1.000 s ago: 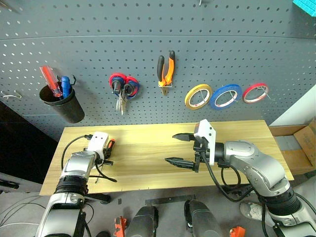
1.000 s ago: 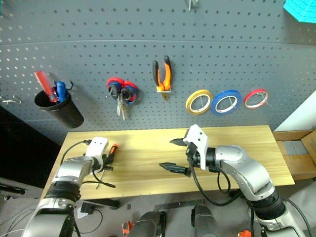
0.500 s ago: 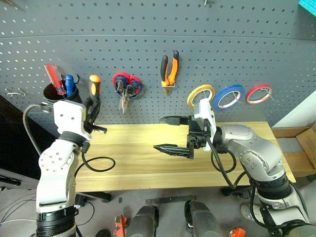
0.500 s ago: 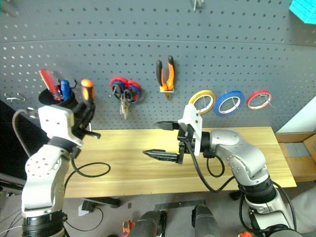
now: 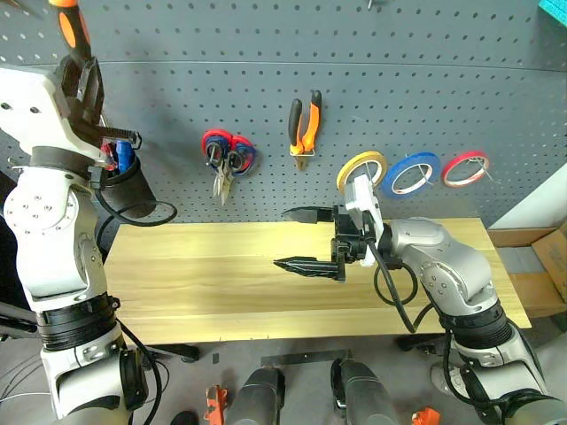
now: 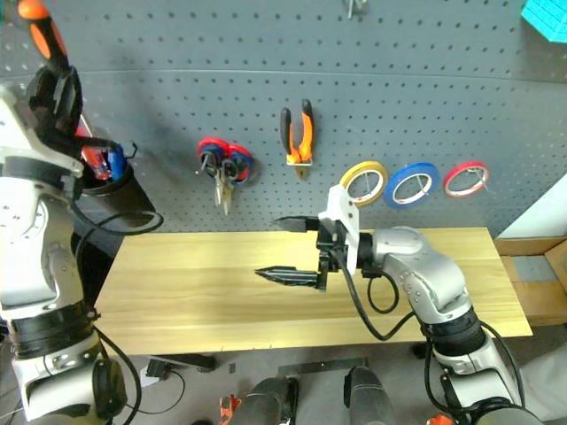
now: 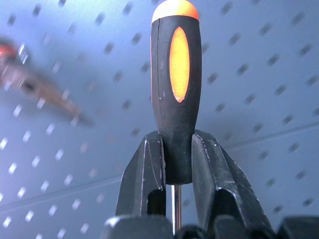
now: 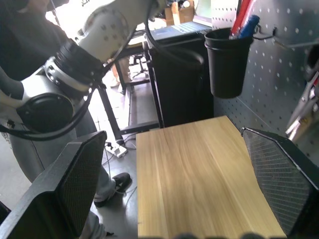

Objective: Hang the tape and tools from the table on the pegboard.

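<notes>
Up off the desk (image 5: 221, 283) since a second ago, my left claw (image 7: 177, 164) pinches the light, rigid screwdriver (image 7: 176, 89) low on its grippy handle, blade below, right claw (image 5: 306, 239) spread empty.

There are no words, numbers, labels or signs that can be read here.
</notes>
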Robot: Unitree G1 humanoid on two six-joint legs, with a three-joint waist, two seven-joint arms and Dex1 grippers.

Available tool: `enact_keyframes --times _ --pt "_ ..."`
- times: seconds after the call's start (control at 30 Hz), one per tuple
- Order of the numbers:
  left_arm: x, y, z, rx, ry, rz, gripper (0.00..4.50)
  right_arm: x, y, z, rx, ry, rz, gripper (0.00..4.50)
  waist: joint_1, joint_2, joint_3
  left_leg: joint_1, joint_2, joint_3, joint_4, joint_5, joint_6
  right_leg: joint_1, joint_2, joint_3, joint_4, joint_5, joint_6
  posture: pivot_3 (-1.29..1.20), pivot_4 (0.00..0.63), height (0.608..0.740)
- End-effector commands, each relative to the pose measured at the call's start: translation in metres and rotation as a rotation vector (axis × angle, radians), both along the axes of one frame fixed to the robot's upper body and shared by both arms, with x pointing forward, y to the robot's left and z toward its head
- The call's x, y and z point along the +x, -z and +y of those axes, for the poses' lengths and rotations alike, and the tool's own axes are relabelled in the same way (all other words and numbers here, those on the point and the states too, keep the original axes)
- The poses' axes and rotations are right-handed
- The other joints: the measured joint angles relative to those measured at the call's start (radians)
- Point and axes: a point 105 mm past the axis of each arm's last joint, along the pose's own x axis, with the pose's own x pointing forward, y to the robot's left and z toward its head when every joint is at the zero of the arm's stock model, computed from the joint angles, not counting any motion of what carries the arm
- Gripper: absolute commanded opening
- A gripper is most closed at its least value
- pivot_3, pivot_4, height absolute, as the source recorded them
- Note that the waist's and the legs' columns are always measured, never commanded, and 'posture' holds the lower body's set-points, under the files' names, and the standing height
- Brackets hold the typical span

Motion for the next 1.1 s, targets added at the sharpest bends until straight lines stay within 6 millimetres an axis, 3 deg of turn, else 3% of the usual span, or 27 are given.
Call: enact_keyframes --times 0.03,0.37,0.5,0.7,0.73,0.77,0.87,0.9,0.97,1.0,1.1 --pt "-0.008 -0.002 0.012 0.021 -0.049 -0.041 0.4 -0.003 -0.019 0.004 0.046 -0.01 -0.078 4.5 0.001 0.0 0.0 0.0 0.0 0.0 0.0 0.0 0.0 0.0 0.0 0.0 0.0 0.0 0.0 0.02 0.185 0.74" --pt "0.001 0.055 0.041 -0.136 -0.11 0.098 0.4 -0.005 -0.018 0.004 0.023 -0.008 -0.086 4.5 0.001 0.0 0.0 0.0 0.0 0.0 0.0 0.0 0.0 0.0 0.0 0.0 0.001 0.0 0.0 0.01 0.18 0.74" --pt "-0.003 0.054 0.048 -0.169 -0.136 0.067 1.74 -0.004 -0.018 0.005 0.017 -0.01 -0.087 4.5 0.001 -0.001 -0.001 0.0 0.0 0.0 0.0 0.0 0.0 0.0 0.0 0.0 0.001 0.0 0.0 0.02 0.184 0.74" --pt "-0.013 0.037 0.049 -0.128 -0.132 -0.007 3.89 -0.003 -0.007 0.001 -0.028 -0.016 -0.075 4.5 0.001 -0.002 -0.001 0.0 0.0 0.0 0.0 0.0 0.0 0.0 0.0 0.0 0.001 0.0 0.0 0.03 0.193 0.74" --pt "-0.015 0.031 0.047 -0.12 -0.088 -0.009 4.19 -0.001 -0.005 -0.001 -0.036 -0.012 -0.071 4.5 0.001 -0.002 -0.001 0.0 0.0 0.0 0.0 0.0 0.0 0.0 0.0 0.0 0.001 0.0 0.0 0.03 0.193 0.74" --pt "-0.017 0.027 0.045 -0.113 -0.055 -0.009 4.19 -0.001 -0.004 -0.002 -0.04 -0.009 -0.068 4.5 0.001 -0.002 -0.001 0.0 0.0 0.0 0.0 0.0 0.0 0.0 0.0 0.0 0.001 0.0 0.0 0.04 0.2 0.74" --pt "-0.028 0.001 0.01 -0.138 0.267 0.02 4.19 0.005 -0.002 -0.017 -0.054 0.03 -0.055 4.5 0.0 -0.002 -0.001 0.0 0.0 -0.001 0.0 0.0 0.0 0.0 0.0 0.0 0.001 0.0 0.0 0.03 0.205 0.74" --pt "-0.034 0.002 -0.013 -0.128 0.422 0.066 4.19 0.006 -0.003 -0.021 -0.053 0.043 -0.053 4.5 0.001 -0.002 -0.001 0.0 0.0 -0.001 0.0 0.0 0.0 0.0 0.0 0.0 0.0 0.0 0.0 0.03 0.208 0.74" --pt "-0.045 0.016 -0.045 -0.108 0.631 0.178 4.19 0.007 -0.006 -0.025 -0.048 0.058 -0.055 4.5 0.0 -0.002 -0.001 0.0 0.0 -0.001 0.0 0.0 0.0 0.0 -0.001 0.0 0.0 0.0 0.0 0.02 0.209 0.74" --pt "-0.048 0.034 -0.052 -0.079 0.67 0.263 4.19 0.007 -0.006 -0.027 -0.046 0.068 -0.052 4.5 -0.001 -0.001 -0.002 0.0 0.0 0.0 0.0 -0.001 0.0 0.001 -0.001 0.002 0.0 0.0 0.0 0.01 0.21 0.74" --pt "-0.049 0.083 -0.047 -0.065 0.637 0.45 4.19 0.008 -0.001 -0.034 -0.053 0.106 -0.038 4.5 -0.009 0.003 -0.003 0.002 0.001 0.0 -0.001 -0.001 0.0 0.001 0.0 0.005 0.0 -0.001 -0.002 0.0 0.211 0.74"
